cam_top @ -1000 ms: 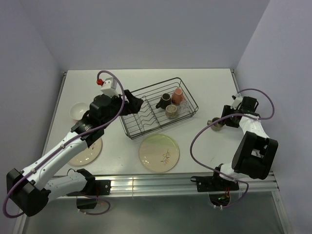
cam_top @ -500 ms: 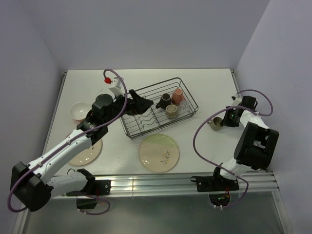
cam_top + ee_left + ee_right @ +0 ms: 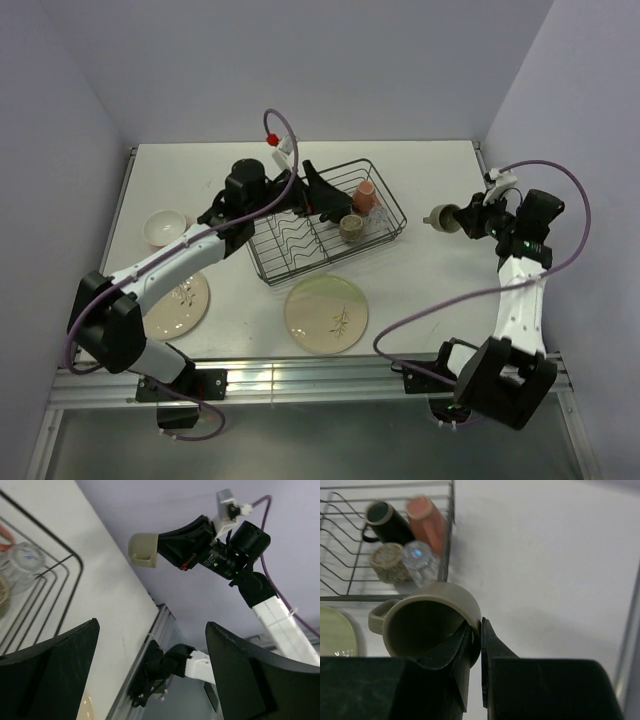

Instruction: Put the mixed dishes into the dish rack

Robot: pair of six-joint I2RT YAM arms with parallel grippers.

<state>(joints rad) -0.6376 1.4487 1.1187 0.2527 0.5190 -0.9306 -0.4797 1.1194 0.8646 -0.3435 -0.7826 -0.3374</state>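
Note:
My right gripper (image 3: 481,622) is shut on the rim of an olive mug (image 3: 427,617), one finger inside and one outside. It holds the mug (image 3: 442,217) in the air to the right of the black wire dish rack (image 3: 385,235). My left gripper (image 3: 322,196) is open and empty above the middle of the rack. Its wrist view shows the held mug (image 3: 144,550). In the rack lie a dark mug (image 3: 385,521), a pink mug (image 3: 426,522), a speckled brown mug (image 3: 390,563) and a clear glass (image 3: 419,555). A green-tinted plate (image 3: 326,313), a pink-tinted plate (image 3: 180,305) and a small bowl (image 3: 165,228) sit on the table.
The white table (image 3: 420,290) ends in walls at the back and on both sides. A metal rail (image 3: 330,375) runs along the near edge. The left half of the rack has wavy plate dividers (image 3: 290,240) with nothing in them.
My right gripper has lifted the olive mug off the table and raised it. My left arm has swung right, from the rack's left end to above its middle.

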